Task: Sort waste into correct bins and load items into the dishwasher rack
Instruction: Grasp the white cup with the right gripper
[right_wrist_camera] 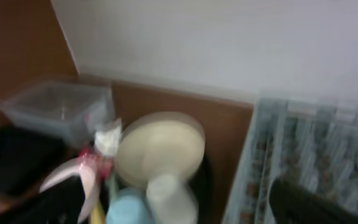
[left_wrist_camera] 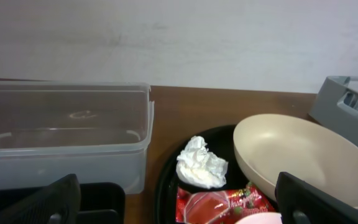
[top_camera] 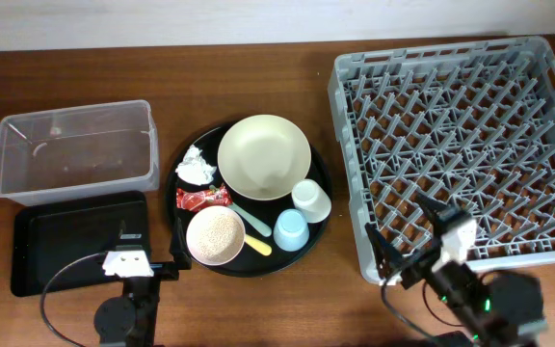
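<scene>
Tissue (left_wrist_camera: 201, 163) at lower centre is judged soft, light; top crumple is best pinched. Left end effector (left_wrist_camera: 179, 200) and right end effector (right_wrist_camera: 176, 205) are seen spread.

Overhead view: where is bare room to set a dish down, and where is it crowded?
Bare: the whole dishwasher rack floor, the clear tub, the shallow black tray, and the table behind the round black tray. Crowded: that round tray, packed with dishes, spoons and waste.
</scene>
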